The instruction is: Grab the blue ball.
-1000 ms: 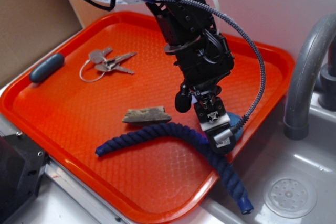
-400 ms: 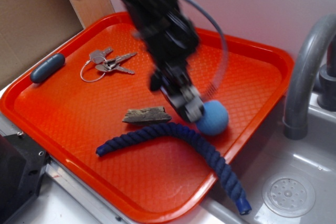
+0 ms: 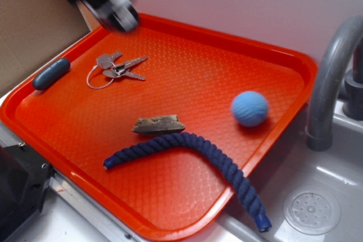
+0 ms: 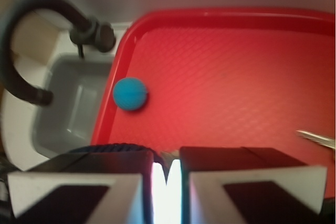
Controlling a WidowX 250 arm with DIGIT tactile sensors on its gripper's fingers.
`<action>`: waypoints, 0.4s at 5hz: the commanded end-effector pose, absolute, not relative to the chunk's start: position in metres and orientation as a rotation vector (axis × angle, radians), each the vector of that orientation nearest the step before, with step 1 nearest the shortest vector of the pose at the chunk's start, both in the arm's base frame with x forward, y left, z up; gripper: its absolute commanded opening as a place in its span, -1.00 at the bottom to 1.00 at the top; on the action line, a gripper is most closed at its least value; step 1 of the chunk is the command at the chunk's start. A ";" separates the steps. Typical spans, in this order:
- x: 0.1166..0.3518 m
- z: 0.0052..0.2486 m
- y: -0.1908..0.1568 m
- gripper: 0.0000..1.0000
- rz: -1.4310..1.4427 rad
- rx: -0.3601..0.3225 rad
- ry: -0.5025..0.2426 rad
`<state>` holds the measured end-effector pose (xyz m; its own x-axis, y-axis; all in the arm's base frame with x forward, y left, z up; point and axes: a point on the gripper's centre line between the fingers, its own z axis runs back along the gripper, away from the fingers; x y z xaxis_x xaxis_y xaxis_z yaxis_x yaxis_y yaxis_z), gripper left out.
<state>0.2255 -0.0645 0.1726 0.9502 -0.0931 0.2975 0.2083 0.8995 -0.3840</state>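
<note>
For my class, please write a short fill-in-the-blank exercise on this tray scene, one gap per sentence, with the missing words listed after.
1. The small light-blue dimpled ball lies on the ____ plastic tray.
2. The piece of brown wood lies between the metal keys and the dark navy twisted ____.
3. One end of that navy item hangs over the tray's edge above the grey ____.
4. The gripper holds ____, far from the ball.

Missing words: orange; rope; sink; nothing
</note>
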 end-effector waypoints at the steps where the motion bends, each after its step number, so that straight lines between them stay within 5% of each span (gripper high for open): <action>1: 0.223 0.173 -0.092 1.00 -0.307 -0.407 -0.290; 2: 0.230 0.151 -0.126 1.00 -0.427 -0.386 -0.291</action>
<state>0.2357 -0.1238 0.1309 0.8919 -0.3486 0.2880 0.4303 0.8502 -0.3033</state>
